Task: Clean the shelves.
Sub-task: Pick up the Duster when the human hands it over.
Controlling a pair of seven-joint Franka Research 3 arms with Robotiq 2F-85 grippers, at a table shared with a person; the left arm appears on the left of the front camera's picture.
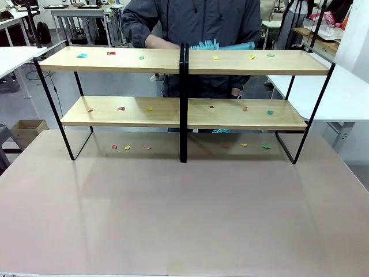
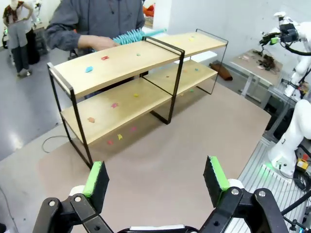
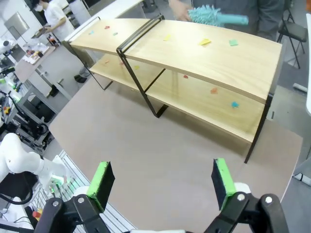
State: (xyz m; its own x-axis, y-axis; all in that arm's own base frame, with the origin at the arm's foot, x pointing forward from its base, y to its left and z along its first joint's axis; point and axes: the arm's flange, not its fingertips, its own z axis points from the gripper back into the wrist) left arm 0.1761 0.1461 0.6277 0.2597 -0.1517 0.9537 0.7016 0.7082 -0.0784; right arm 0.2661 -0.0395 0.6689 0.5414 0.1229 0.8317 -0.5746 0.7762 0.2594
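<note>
**Shelves across the far half of a pale brown table, scraps on every board**

At the far left, a white table is seen over grey floor, and a cardboard box is set on the floor beside the work table's corner. The shelves are stood across the far part of the pale brown table. Two wooden tiers are carried in a thin black frame and joined at a centre post. Small coloured paper scraps are scattered along both boards and on the tabletop beneath — blue, red, yellow, green. The near tabletop is matte with a faint sheen.

Behind the centre post a person in a dark jacket is stood. A hand is held at the top board's back edge, and a teal duster is held just over the right section. A second white table is seen at the right.

In the wrist views, the left gripper and the right gripper are held above the table — fingers spread wide, well apart from the rack.
</note>
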